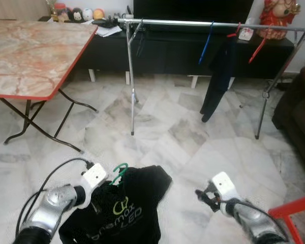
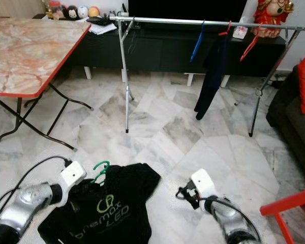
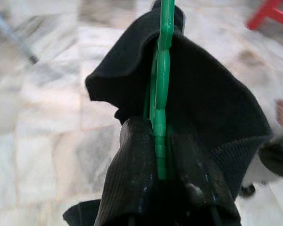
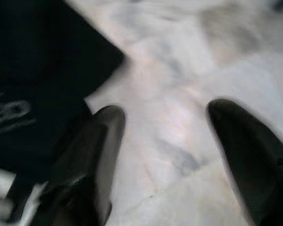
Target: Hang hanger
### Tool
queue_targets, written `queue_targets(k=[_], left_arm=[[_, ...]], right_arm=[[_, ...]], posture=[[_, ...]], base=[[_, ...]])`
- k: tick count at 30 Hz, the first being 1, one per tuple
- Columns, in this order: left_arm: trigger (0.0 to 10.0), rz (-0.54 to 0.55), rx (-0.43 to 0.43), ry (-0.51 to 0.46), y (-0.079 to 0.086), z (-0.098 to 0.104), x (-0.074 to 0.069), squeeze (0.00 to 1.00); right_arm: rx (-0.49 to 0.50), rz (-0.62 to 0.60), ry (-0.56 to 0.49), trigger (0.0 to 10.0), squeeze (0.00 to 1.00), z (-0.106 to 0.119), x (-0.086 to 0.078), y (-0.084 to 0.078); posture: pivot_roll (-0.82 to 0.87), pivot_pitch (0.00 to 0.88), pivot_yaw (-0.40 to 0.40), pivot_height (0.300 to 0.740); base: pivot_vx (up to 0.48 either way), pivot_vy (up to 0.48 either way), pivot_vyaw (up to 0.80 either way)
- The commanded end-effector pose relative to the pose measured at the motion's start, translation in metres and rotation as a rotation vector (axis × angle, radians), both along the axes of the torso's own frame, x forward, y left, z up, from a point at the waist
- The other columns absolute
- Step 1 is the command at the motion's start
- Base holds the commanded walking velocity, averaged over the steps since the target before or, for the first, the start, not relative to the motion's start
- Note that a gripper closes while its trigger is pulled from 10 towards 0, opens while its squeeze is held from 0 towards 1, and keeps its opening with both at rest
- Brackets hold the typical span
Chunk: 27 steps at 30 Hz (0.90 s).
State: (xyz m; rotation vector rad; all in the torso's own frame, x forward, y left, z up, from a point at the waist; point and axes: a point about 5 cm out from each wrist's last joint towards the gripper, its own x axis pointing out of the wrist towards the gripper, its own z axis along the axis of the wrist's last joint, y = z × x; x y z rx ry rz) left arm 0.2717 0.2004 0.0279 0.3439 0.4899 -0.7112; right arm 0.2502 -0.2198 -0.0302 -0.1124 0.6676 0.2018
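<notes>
My left tool [image 1: 98, 192] is clamped on the green hanger [image 3: 160, 94], right tool [image 4: 165, 155] apart; the black shirt [image 1: 127, 208] may slip off when lifted to the rail [image 1: 193, 23] at upper frame.

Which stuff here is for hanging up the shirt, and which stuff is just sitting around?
For the job:
green hanger, pinched in the left gripper
black shirt on that hanger
clothes rail
right gripper, open over the floor

Just sitting around:
folding table
blue hanger, red hangers and dark trousers already on the rail
red chair
</notes>
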Motion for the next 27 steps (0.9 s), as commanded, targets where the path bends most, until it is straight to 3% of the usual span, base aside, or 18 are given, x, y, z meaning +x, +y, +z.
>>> queue_targets(k=[1, 3, 8, 11, 21, 22, 27], left_arm=[[10.0, 0.054, -0.007, -0.032, 0.005, 0.000, 0.001, 0.00], [10.0, 0.156, -0.002, -0.049, 0.011, -0.007, 0.000, 0.00], [10.0, 0.395, -0.026, -0.078, 0.026, -0.017, -0.002, 0.00], [10.0, 0.476, -0.022, -0.092, 0.033, -0.022, -0.005, 0.00], [10.0, 0.578, 0.045, -0.096, 0.049, -0.037, -0.022, 0.00], [10.0, 0.616, 0.079, -0.080, 0.056, -0.043, -0.031, 0.00], [10.0, 0.676, 0.126, -0.021, 0.064, -0.057, -0.051, 0.00]], right_arm=[[0.008, -0.115, 0.028, 10.0, 0.00, -0.005, -0.007, -0.009], [0.031, -0.250, 0.043, 10.0, 0.00, -0.012, -0.016, -0.011], [0.059, -0.429, 0.047, 10.0, 0.00, -0.022, -0.031, -0.012], [0.076, -0.482, 0.052, 10.0, 0.00, -0.027, -0.038, -0.010], [0.072, -0.549, 0.116, 10.0, 0.00, -0.041, -0.062, -0.006], [0.068, -0.543, 0.147, 10.0, 0.00, -0.046, -0.070, -0.003], [0.076, -0.508, 0.193, 10.0, 0.00, -0.054, -0.083, 0.007]], posture=[[-0.05, 0.029, -0.073, 0.740], [-0.04, 0.032, -0.068, 0.740], [-0.05, 0.032, -0.061, 0.740], [-0.05, 0.032, -0.059, 0.740], [-0.05, 0.031, -0.064, 0.740], [-0.05, 0.031, -0.066, 0.740], [-0.05, 0.033, -0.064, 0.740]], base=[[0.000, 0.000, 0.00], [0.000, 0.000, 0.00], [0.000, 0.000, 0.00], [0.000, 0.000, 0.00], [0.000, 0.000, 0.00], [0.000, 0.000, 0.00], [0.000, 0.000, 0.00]])
